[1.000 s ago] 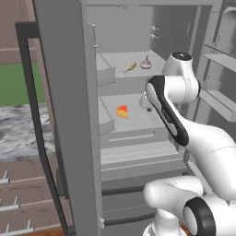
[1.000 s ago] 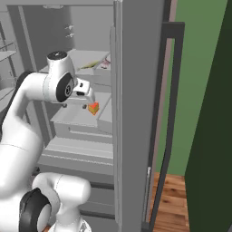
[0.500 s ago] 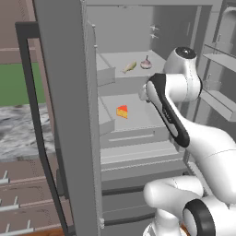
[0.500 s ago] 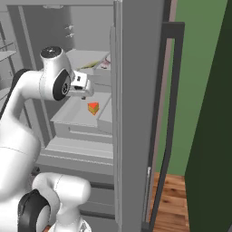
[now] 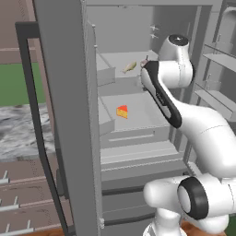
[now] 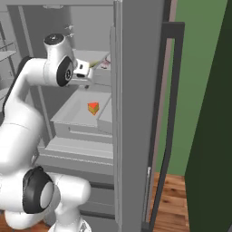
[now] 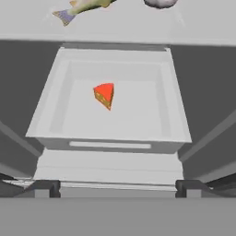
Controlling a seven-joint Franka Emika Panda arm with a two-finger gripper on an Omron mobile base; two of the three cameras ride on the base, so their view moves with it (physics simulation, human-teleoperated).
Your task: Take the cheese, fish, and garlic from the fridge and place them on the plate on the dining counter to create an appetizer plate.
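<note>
- Three foods sit inside the tall grey fridge [image 5: 69, 115], whose door with its long dark bar handle [image 5: 34, 115] stands open.
- The small yellow-orange cheese wedge with a red side [image 5: 122, 111] lies alone in a pale grey pull-out drawer [image 7: 110, 138], a little left of the drawer's middle as the hand camera sees it, touching none of its walls.
- On the shelf directly above that drawer lies the slender yellowish-tan fish [image 5: 129, 67], stretched out at a slant; the hand view catches its tail end [image 7: 83, 8] at the top edge.
- Just beside the fish, on the same shelf, sits the small pale pinkish-white garlic bulb [image 7: 160, 2], partly cut off by the frame; from the right base view it shows as a pale lump [image 6: 106, 64] near the shelf's front.
- The white arm's two-finger gripper [image 7: 117, 186] hangs in front of the drawer, level with the shelf gap; its dark fingertips [image 7: 44, 186] stand spread wide with nothing between them.
- From the right side the hand [image 6: 81, 72] is seen near the fish shelf, well above the cheese.
</note>
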